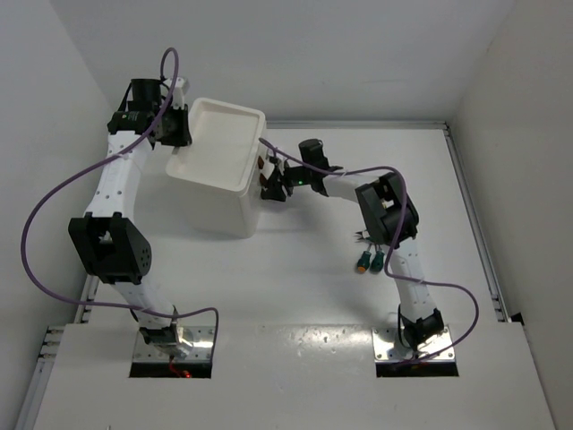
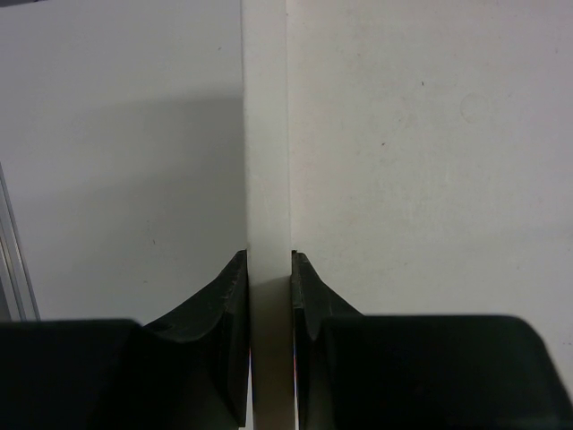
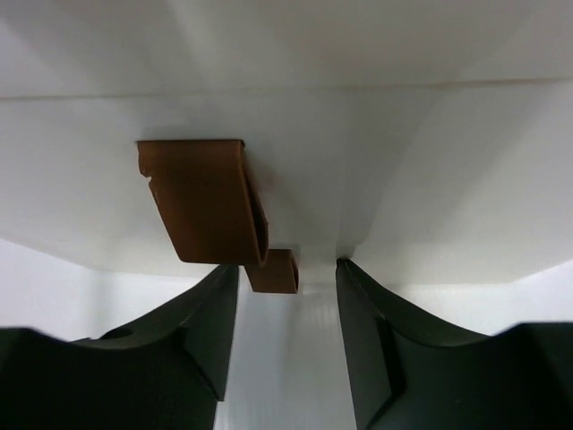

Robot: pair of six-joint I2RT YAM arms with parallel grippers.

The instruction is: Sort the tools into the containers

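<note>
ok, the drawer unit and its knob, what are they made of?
The drawer unit looks like white moulded plastic: smooth, semi-matte, thin rounded rim. The knob is probably leather: red-brown, smooth, soft sheen, thin strip folded in a loop; soft plastic can't be ruled out.

White plastic box-shaped container [image 1: 219, 210], shallow rimmed tray top, upright. Dark red-brown knob [image 3: 208, 202] on its right face. Two green-handled screwdrivers [image 1: 363, 263], the left one with an orange end, side by side well right of it.
</note>
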